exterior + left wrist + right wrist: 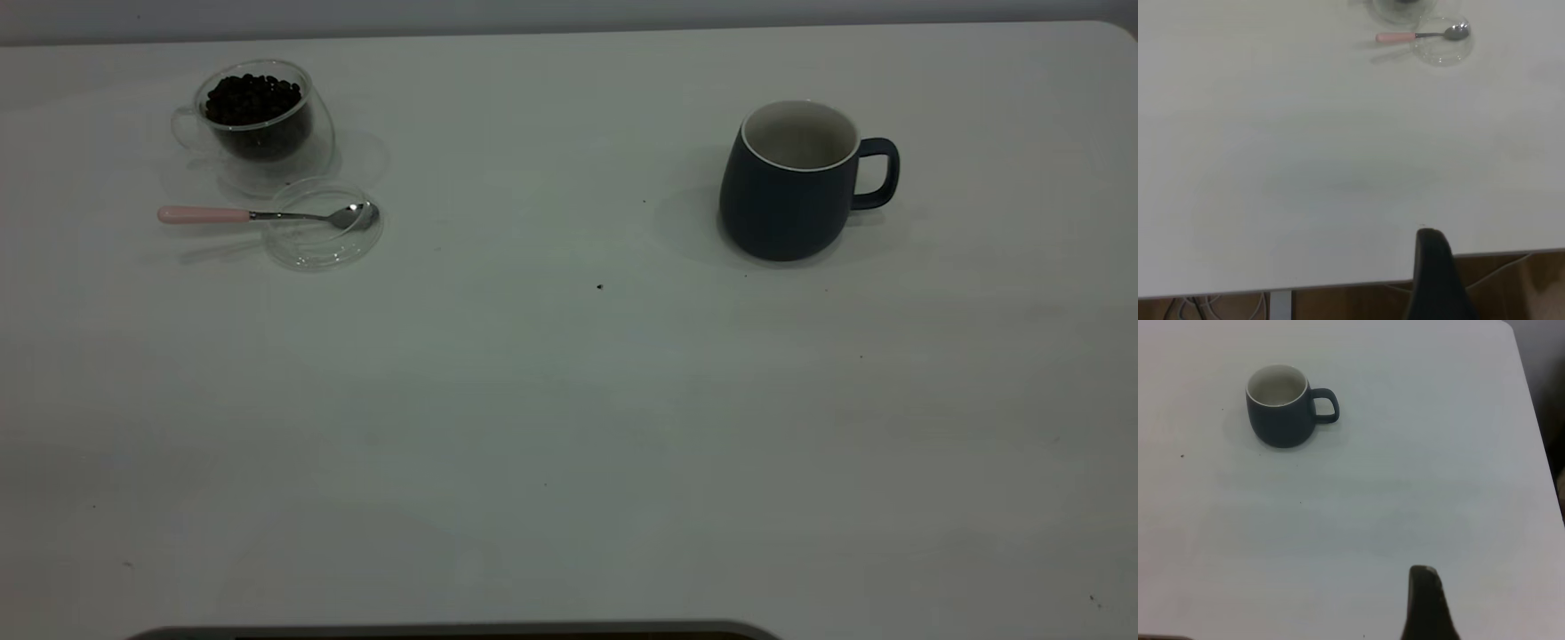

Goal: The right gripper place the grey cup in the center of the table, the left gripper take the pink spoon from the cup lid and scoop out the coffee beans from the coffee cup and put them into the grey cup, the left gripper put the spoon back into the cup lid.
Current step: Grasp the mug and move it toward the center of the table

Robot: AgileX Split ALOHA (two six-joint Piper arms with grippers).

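Grey cup (787, 191) stands upright w/ nothing in it on the table (569, 427), out at about 2 o'clock from table centre, handle pointing to 3 o'clock. Coffee cup (258, 120) sits far over at 10 o'clock, heaped w/ coffee beans (253, 98). Cup lid (322, 224) lies flat just beside it, on the 5 o'clock side, rims nearly touching. Pink spoon (267, 214) lies across the lid: bowl inside the lid near its 2 o'clock rim, pink handle sticking out past the rim toward 9 o'clock, over bare tabletop. A few dark specks scattered btw the two groups.

Neither arm shows in the exterior view. Left gripper (1435, 273) is back at the table's near edge, well apart from the spoon; only one dark finger tip shows, so can't tell how far the jaws are open, nothing seen in them. Right gripper (1426, 603) likewise hangs over bare table well apart from the grey cup; one tip only, jaw state can't tell
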